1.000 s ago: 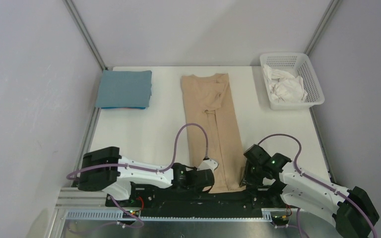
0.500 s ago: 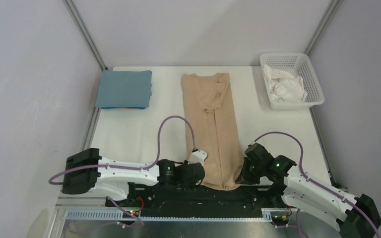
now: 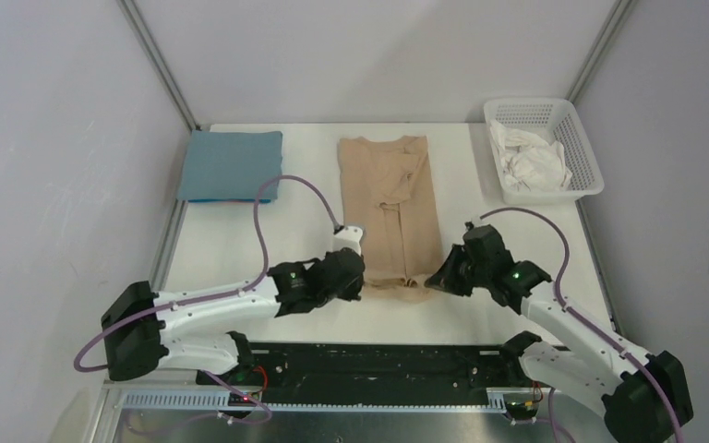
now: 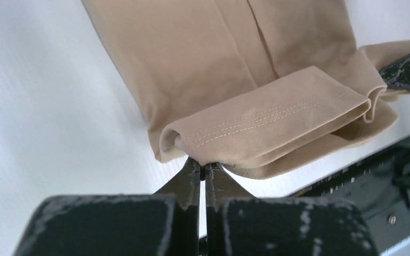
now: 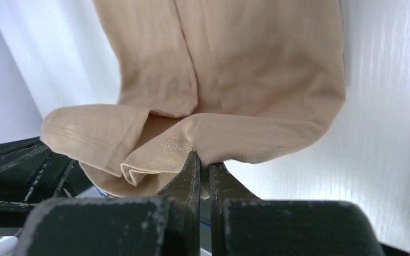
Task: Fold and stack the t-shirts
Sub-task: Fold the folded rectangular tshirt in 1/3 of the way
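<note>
The tan-beige t-shirt (image 3: pixel 390 198) lies as a long narrow strip down the middle of the table, collar end at the back. Its near hem is lifted and rolled over toward the back. My left gripper (image 3: pixel 360 280) is shut on the hem's left corner (image 4: pixel 235 133). My right gripper (image 3: pixel 436 280) is shut on the hem's right corner (image 5: pixel 219 138). Both hold the hem a little above the table. The teal-blue t-shirt (image 3: pixel 231 164) lies folded at the back left, apart from both grippers.
A white lattice basket (image 3: pixel 580 148) with crumpled white cloth (image 3: pixel 534 159) stands at the back right. The black rail (image 3: pixel 388 365) with the arm bases runs along the near edge. Grey walls close in the left, back and right.
Both grippers have moved away from the near edge toward the back, carrying the tan shirt's near hem with them, so the strip is shorter and its end rolls over.
</note>
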Available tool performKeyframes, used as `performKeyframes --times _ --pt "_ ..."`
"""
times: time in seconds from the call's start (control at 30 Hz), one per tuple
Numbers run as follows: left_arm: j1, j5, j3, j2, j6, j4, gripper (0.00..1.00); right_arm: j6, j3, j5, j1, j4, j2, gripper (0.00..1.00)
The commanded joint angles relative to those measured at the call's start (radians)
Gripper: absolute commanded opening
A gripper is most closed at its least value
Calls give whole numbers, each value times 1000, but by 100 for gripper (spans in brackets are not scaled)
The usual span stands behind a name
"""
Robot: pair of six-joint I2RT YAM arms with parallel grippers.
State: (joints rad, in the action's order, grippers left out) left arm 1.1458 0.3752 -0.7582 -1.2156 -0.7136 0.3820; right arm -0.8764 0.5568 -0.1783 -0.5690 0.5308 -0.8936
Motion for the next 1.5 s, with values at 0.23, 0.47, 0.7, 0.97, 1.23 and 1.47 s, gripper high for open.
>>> performKeyframes --times 0.23,0.47,0.7,0.97,1.23,1.47 --pt "-289 -78 -225 -214 155 -79 0 58 190 -36 180 -264 -254 0" --pt "-414 -152 -367 -403 206 -80 0 98 286 -63 258 -388 -464 0" --pt "-518 -187 -443 -523 208 -80 0 116 410 -143 300 -455 -664 0" --pt "-544 -258 -529 -647 235 -77 12 110 475 -117 330 -479 -792 15" --pt "-564 -181 -615 -608 263 -31 82 132 593 -65 344 -413 -838 84" --pt "-563 -147 -520 -413 236 -14 100 221 553 174 291 -198 -679 99"
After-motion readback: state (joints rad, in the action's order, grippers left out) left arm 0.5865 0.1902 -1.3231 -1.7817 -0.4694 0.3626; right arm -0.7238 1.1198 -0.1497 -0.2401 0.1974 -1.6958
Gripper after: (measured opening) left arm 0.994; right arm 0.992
